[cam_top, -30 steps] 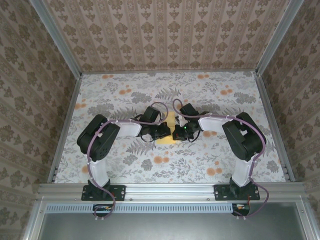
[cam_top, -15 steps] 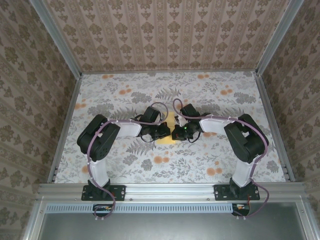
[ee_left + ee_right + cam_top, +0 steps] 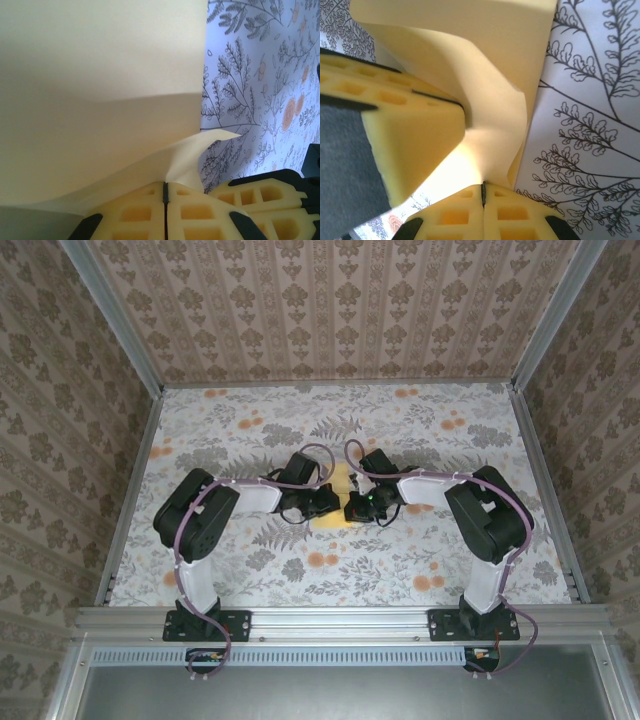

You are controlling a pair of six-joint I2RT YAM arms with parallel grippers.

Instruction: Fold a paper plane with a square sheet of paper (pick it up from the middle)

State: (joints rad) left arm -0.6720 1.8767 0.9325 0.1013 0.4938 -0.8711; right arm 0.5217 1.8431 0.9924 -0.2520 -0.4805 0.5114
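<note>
The left gripper [image 3: 165,186] is pinching the sheet of paper [image 3: 100,75]. Its two yellow foam fingers [image 3: 135,212] are pressing tight together, and a thin curled bit of the pale yellow paper is going right into the crack between them. The right gripper [image 3: 483,186] is doing the same: its foam fingers [image 3: 515,215] are squeezing shut on a bent edge of the paper [image 3: 485,75]. In the right wrist view, a finger of the left gripper is showing as a big yellow block [image 3: 410,125] and is pressing against the paper from the left side. In the left wrist view, the right gripper's fingers [image 3: 265,195] are sitting just beside the left ones. The paper is bending and folding over itself between the two grippers, with one soft crease running across it. From above, the left gripper [image 3: 326,502] and the right gripper [image 3: 356,507] are meeting nose to nose near the middle of the table [image 3: 250,430], and the paper [image 3: 342,480] is peeking out between them as a small yellow patch. Whether the paper is touching the table is hard to tell. The table's cloth is showing grey leaves and little orange flowers [image 3: 322,560]. The left arm [image 3: 200,515] and right arm [image 3: 485,515] are reaching in from the near edge, and patterned walls [image 3: 340,310] are standing around the table.
</note>
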